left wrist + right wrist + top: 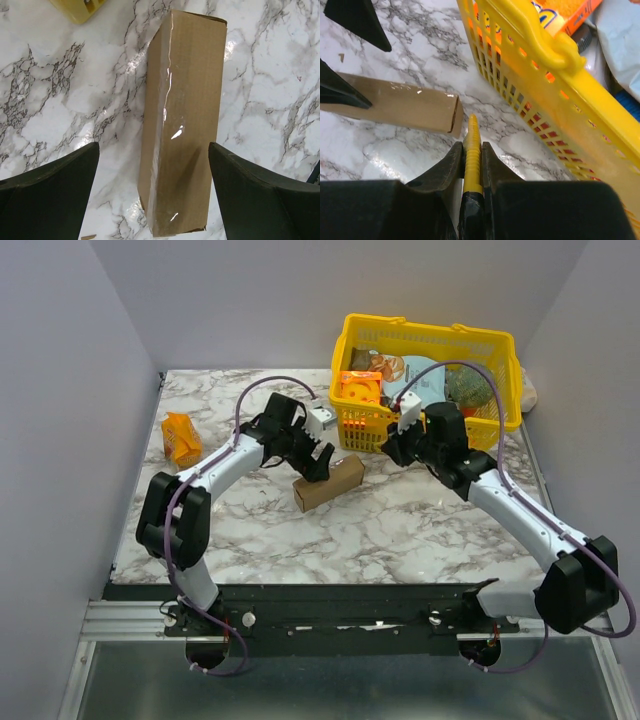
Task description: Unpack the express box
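Observation:
The express box (328, 483), a long brown carton sealed with clear tape, lies flat on the marble table. My left gripper (318, 455) hangs just above it, open wide. In the left wrist view the box (182, 125) runs lengthwise between the two dark fingers (55, 190), which do not touch it. My right gripper (392, 448) sits to the right of the box, shut on a slim yellow ridged tool (471, 140) with a black lower part. The tool's tip points at the box's near end (395, 102) and stays just clear of it.
A yellow mesh basket (430, 335) holding packets and bags stands at the back right, and its wall (555, 50) is close beside my right gripper. An orange snack packet (181, 438) lies at the left of the table. Grey walls close in both sides.

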